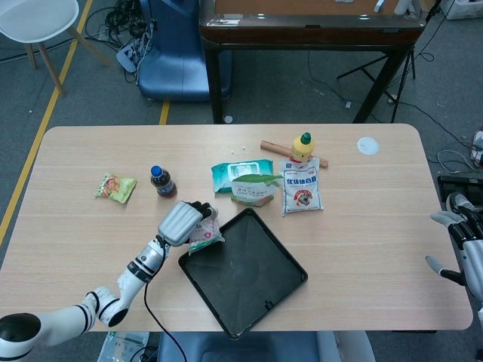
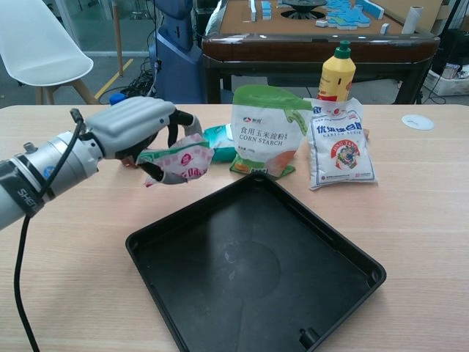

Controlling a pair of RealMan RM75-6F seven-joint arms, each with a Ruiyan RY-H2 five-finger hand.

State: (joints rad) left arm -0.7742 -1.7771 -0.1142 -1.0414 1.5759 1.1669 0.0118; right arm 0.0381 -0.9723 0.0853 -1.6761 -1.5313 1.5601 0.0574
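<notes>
My left hand point(image 1: 181, 222) point(image 2: 135, 128) holds a small pink and white snack pouch point(image 1: 204, 234) point(image 2: 179, 161) in the air, over the left corner of the black tray point(image 1: 245, 275) point(image 2: 256, 271). The pouch lies tilted, nearly flat, under the curled fingers. My right hand point(image 1: 462, 245) hangs off the table's right edge with fingers spread and nothing in it; the chest view does not show it.
Behind the tray stand a corn starch bag point(image 2: 266, 132), a white sugar bag point(image 2: 341, 143), a yellow bottle point(image 2: 336, 73), a teal wipes pack point(image 1: 241, 173) and a rolling pin point(image 1: 275, 147). A cola bottle point(image 1: 162, 182) and a snack packet point(image 1: 115, 187) lie left. A white lid point(image 1: 367, 145) sits far right.
</notes>
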